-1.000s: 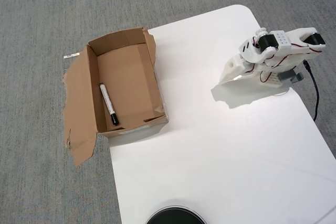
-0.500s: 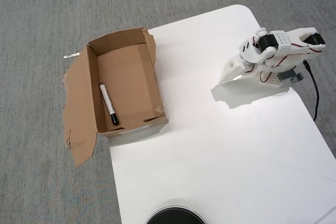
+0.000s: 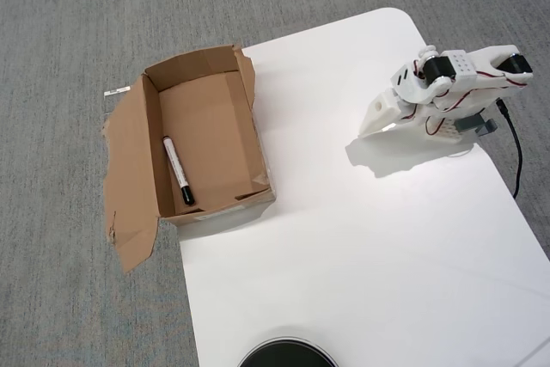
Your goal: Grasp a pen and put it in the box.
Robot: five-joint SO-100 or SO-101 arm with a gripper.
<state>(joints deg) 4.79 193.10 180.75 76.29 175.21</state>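
The pen (image 3: 178,170) lies flat on the floor of the box (image 3: 137,161), along its left wall in the overhead view, black cap toward the near end and the small dark tip toward the far end. Fine print runs down the white barrel, too small to read. The box sits at the counter's (image 3: 361,247) left edge, open side up, overhanging onto grey carpet (image 3: 69,32). Its left flap is splayed out flat over the carpet with a ragged, torn border, and a shorter torn flap stands up along the right wall. A thin white label strip (image 3: 118,90) sticks out at the far left corner of the box — any writing on it is illegible.

The arm (image 3: 447,92) is folded up near the counter's far right corner, well apart from the box, with bare white counter between them. The hand (image 3: 376,125) points down toward the counter and holds nothing; whether it is open or closed I cannot tell from above. A black cable (image 3: 514,148) trails along the right edge beside the arm. A dark round object (image 3: 286,355) shows at the near edge, cut off by the frame.
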